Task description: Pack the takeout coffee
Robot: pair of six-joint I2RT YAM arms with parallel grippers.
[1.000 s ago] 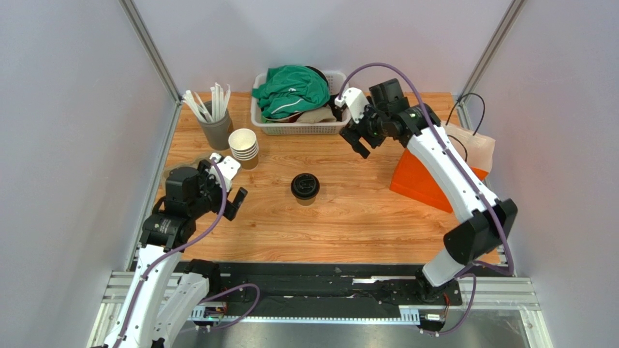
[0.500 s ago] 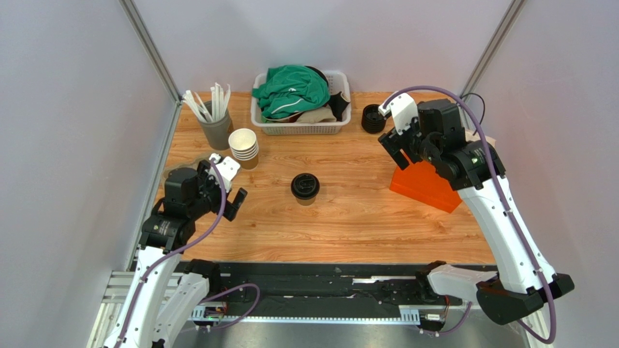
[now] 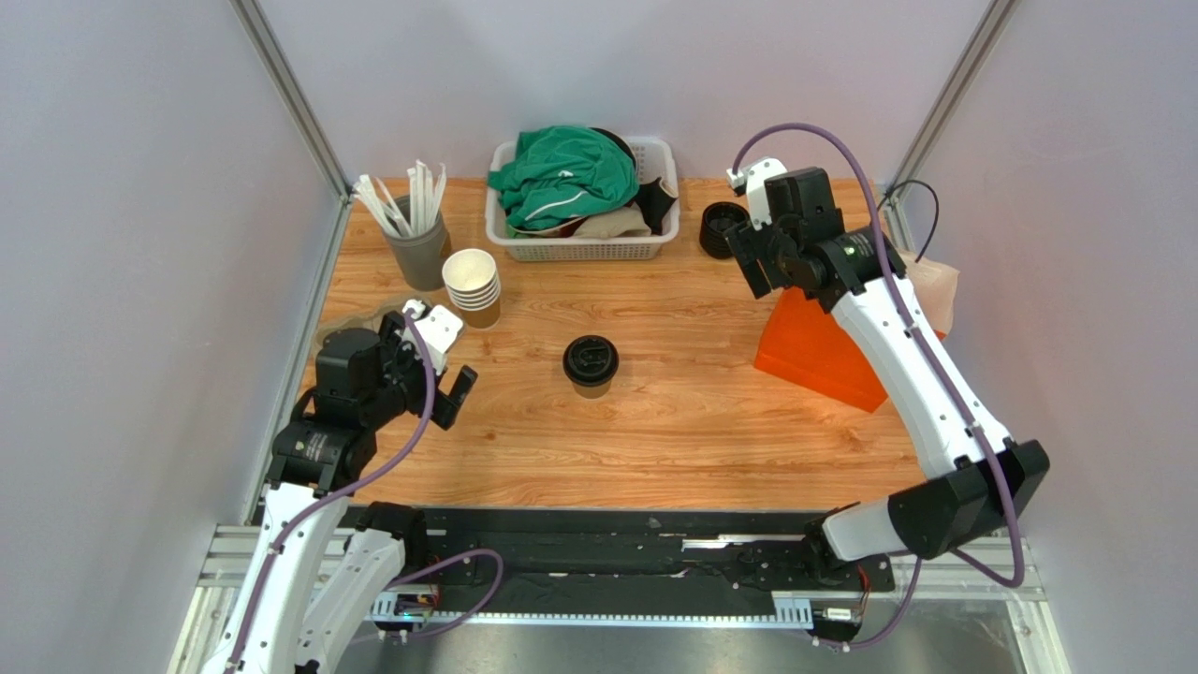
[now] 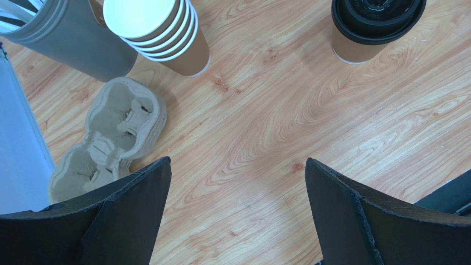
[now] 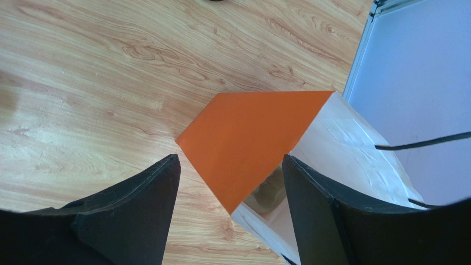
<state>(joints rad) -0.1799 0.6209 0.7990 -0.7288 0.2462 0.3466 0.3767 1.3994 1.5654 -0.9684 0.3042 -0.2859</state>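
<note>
**Position of the cup.** The takeout coffee [image 3: 591,362], a small brown kraft paper cup with a round black plastic lid, stands upright near the middle of the light wooden worktop [image 3: 675,421]. It is to the right of the left pincer [image 3: 447,368] and apart from it. It is well apart from the right pincer [image 3: 750,261], which is at the far right. In the left wrist view the cup [image 4: 376,25] lies ahead of the spread fingers and off to the right, with only bare wood between them.

**Surroundings, left to right.**
- A moulded grey-brown pulp cup carrier [image 4: 110,132] lies flat beside the left pincer [image 4: 237,163].
- Farther back, a grey cylindrical holder [image 3: 418,253] contains white wrapped sticks.
- Just right of the holder is a stack of lidless tan paper cups [image 3: 473,285].
- A white plastic basket [image 3: 577,250] at the far edge holds green cloth.
- A stack of loose black lids [image 3: 722,225] sits right of the basket.
- An orange paper bag with pale side panels [image 3: 823,358] rests at the right edge of the worktop.

**Arm pose.**
- The left arm is folded low at the near left. Its pincer is fully spread, holds nothing and points across the worktop.
- The right arm reaches up to the far right. Its pincer [image 5: 229,157] is also spread and holds nothing. It hangs over the far left corner of the orange bag [image 5: 249,132], just right of the lids.
</note>
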